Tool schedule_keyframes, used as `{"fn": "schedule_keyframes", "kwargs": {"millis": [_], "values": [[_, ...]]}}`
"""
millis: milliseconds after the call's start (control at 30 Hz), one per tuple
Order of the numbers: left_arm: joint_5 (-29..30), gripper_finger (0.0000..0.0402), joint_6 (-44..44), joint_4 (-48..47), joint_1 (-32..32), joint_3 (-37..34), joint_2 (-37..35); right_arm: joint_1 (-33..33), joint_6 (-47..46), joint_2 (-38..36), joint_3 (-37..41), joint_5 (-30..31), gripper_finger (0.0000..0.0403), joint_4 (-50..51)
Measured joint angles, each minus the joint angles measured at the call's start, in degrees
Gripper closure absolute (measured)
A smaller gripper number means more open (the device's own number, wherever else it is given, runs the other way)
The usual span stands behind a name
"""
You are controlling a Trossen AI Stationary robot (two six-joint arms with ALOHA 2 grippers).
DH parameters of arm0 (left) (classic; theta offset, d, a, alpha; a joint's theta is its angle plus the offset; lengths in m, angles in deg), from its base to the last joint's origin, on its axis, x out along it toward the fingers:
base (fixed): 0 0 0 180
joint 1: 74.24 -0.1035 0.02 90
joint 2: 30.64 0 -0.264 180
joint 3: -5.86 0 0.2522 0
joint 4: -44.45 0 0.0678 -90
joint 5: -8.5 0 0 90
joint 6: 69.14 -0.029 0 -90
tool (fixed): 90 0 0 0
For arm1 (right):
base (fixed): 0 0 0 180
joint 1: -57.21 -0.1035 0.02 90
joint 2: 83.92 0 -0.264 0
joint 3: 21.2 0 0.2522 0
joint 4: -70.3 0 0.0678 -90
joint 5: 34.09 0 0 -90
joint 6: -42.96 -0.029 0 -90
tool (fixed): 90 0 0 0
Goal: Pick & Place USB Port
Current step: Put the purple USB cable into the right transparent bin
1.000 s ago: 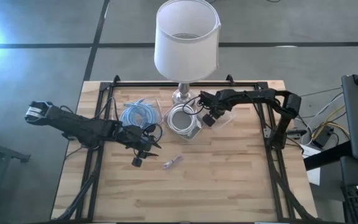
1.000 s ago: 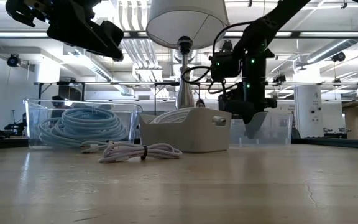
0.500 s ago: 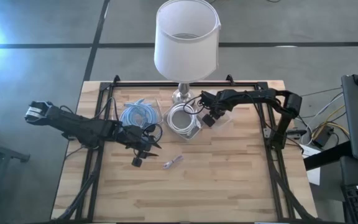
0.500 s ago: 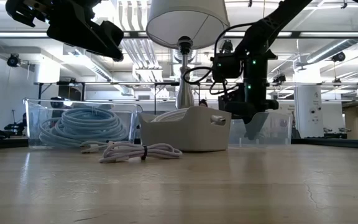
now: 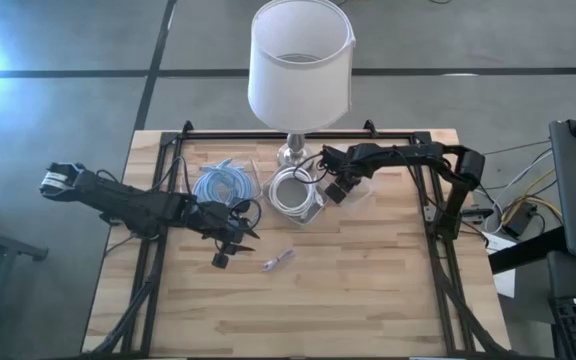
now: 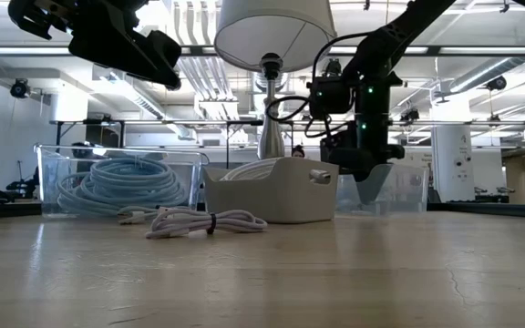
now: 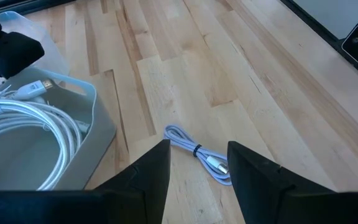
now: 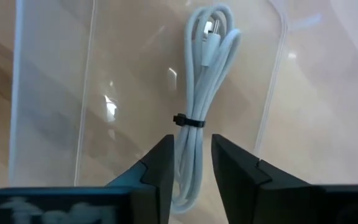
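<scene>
A small white USB cable bundle (image 5: 278, 260) lies on the wooden table, also in the left wrist view (image 7: 197, 152) and the low view (image 6: 208, 221). My left gripper (image 5: 230, 240) hovers open above the table to the bundle's left, its fingers (image 7: 160, 171) partly apart. A second tied white cable bundle (image 8: 197, 106) lies on the floor of a clear bin (image 8: 55, 93). My right gripper (image 8: 192, 180) points down into that bin (image 5: 368, 188), open. Its fingers stand on either side of the bundle's near end with a small gap.
A white bin (image 5: 296, 192) with a coiled white cable stands left of the clear bin. A clear bin of blue cable (image 5: 221, 184) is farther left. A lamp (image 5: 300, 60) stands at the far edge. Bare wood spreads toward the near edge.
</scene>
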Motion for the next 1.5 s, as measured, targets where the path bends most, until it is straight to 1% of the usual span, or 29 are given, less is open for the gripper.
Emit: {"fn": "schedule_keyframes", "kwargs": {"millis": [200,300,500,600,667,800,933,1100,1167,1333,1433,1500], "values": [[0.00,0.0239,0.02,-0.31,0.04,-0.59,0.00,-0.48,3.73,0.04,-1.19,0.43,0.0278,0.90],[0.00,0.0239,0.02,-0.32,0.04,-0.59,0.00,-0.78,4.69,-0.02,-3.06,0.48,0.0268,2.93],[0.00,0.0239,0.27,-0.38,0.04,-0.59,0.00,-1.14,3.79,-0.49,-9.00,0.46,0.0251,13.41],[0.02,0.0239,0.96,-0.39,0.04,-0.59,0.00,-2.03,2.87,-0.61,-11.95,0.44,0.0247,16.96],[0.17,0.0239,1.73,-0.39,0.04,-0.59,0.00,-3.02,2.77,-0.63,-13.84,0.39,0.0245,18.45],[1.22,0.0239,4.06,-0.50,0.02,-0.59,0.00,-6.24,5.49,-0.72,-17.30,0.18,0.0247,19.89],[4.59,0.0239,8.33,-2.72,0.02,-0.59,0.00,-10.67,7.09,-0.74,-20.48,-0.07,0.0247,20.13],[10.46,0.0239,12.06,-6.79,-0.02,-0.63,0.00,-16.96,9.08,-0.85,-23.21,-0.07,0.0246,18.83],[12.07,0.0239,13.14,-7.10,-0.02,-0.63,0.00,-19.51,10.56,-0.85,-23.26,-0.21,0.0249,16.67],[12.48,0.0239,15.81,-7.26,-0.02,-0.71,0.00,-25.09,15.38,-0.83,-22.54,-0.64,0.0252,9.06],[12.48,0.0239,18.37,-7.55,0.00,-0.72,0.00,-27.33,18.57,-0.74,-21.57,-5.03,0.0250,4.77],[12.48,0.0239,19.06,-8.04,0.00,-0.74,0.00,-28.32,20.25,-0.74,-20.37,-8.70,0.0248,0.10]]}}
